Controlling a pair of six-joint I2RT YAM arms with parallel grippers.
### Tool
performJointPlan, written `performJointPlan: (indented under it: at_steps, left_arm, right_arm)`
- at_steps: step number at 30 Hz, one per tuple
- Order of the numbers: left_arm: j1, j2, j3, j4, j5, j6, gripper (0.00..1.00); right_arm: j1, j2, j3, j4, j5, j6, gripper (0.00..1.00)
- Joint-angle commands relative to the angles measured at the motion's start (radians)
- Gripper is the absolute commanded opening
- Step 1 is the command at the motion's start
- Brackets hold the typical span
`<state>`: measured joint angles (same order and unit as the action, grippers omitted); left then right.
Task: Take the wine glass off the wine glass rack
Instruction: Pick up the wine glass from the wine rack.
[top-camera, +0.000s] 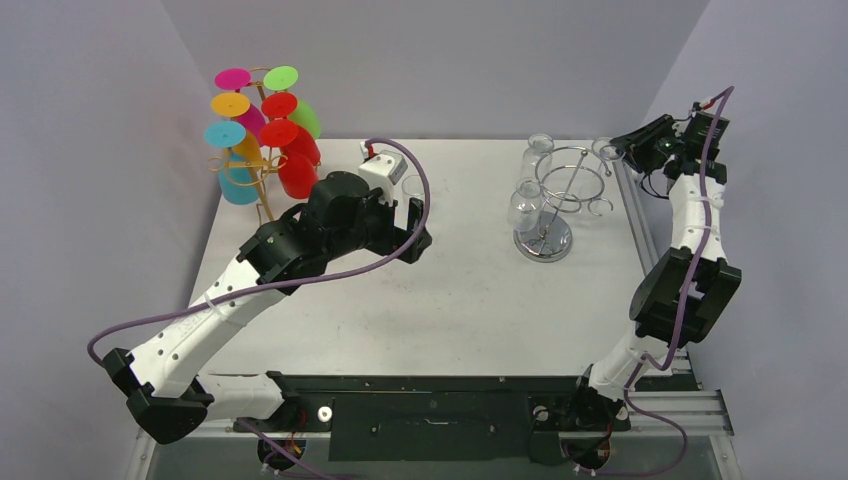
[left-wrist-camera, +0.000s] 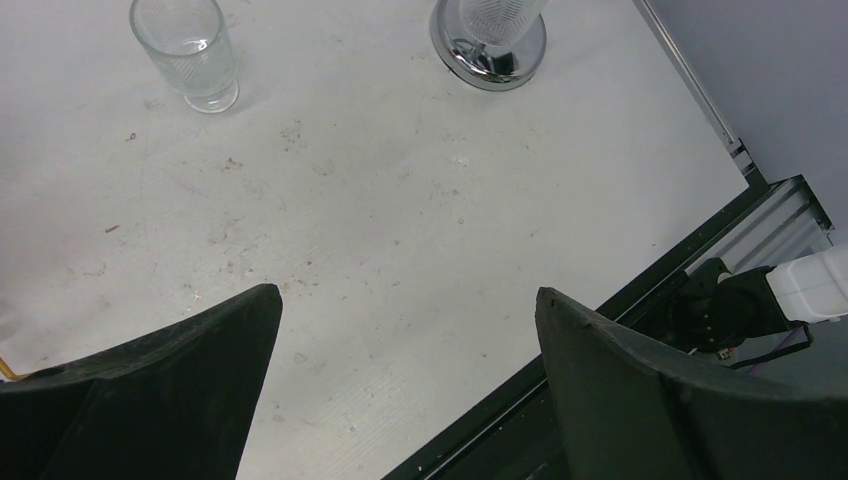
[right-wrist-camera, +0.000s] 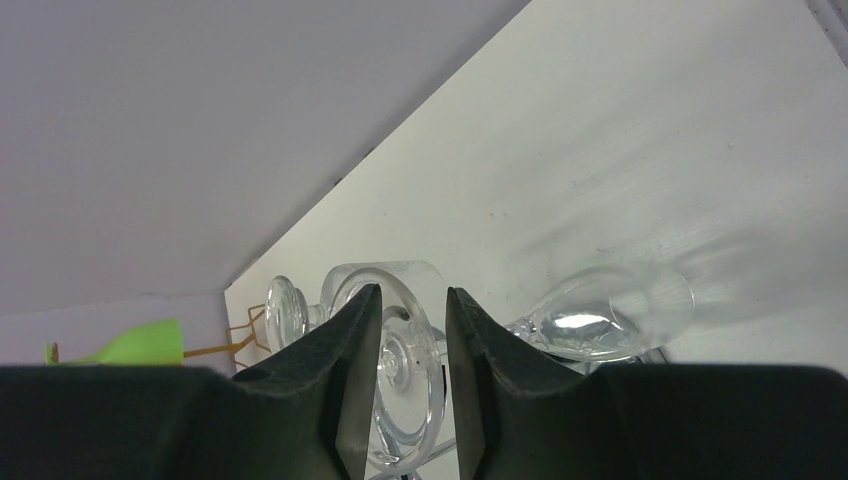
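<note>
The chrome wine glass rack (top-camera: 572, 180) stands at the back right of the table, with clear wine glasses hanging from it. My right gripper (top-camera: 620, 150) is at the rack's right side. In the right wrist view its jaws (right-wrist-camera: 413, 290) are narrowed round the foot of one hanging wine glass (right-wrist-camera: 412, 372). The left finger overlaps the foot and a thin gap shows at the right finger. My left gripper (top-camera: 415, 235) hovers over mid-table, wide open (left-wrist-camera: 408, 292) and holding nothing.
Two more glasses hang on the rack (top-camera: 538, 152) (top-camera: 522, 208), both on its left side. A ribbed tumbler (left-wrist-camera: 187, 50) stands near the left gripper. A gold stand of coloured plastic glasses (top-camera: 262, 130) is at the back left. The right table edge rail (top-camera: 628, 215) runs past the rack.
</note>
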<state>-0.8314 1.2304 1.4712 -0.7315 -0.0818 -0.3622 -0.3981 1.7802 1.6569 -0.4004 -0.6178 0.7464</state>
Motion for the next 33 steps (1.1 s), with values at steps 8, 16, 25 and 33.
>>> performJointPlan:
  at_steps: [8, 16, 25, 33]
  left_arm:
    - [-0.003, -0.004, 0.012, 0.012, -0.001, 0.005, 0.96]
    - [-0.003, 0.003, 0.015, 0.012, 0.001, 0.002, 0.96]
    - [-0.003, 0.007, 0.011, 0.015, 0.003, -0.003, 0.96]
    - [-0.005, 0.009, 0.008, 0.015, 0.007, -0.006, 0.96]
  right_arm:
    - [-0.016, -0.044, -0.025, 0.089, -0.021, 0.006, 0.29]
    - [-0.03, -0.065, -0.043, 0.103, -0.006, 0.014, 0.3]
    - [-0.03, -0.079, -0.06, 0.131, -0.032, 0.029, 0.28]
    - [-0.03, -0.092, -0.067, 0.138, -0.023, 0.032, 0.16]
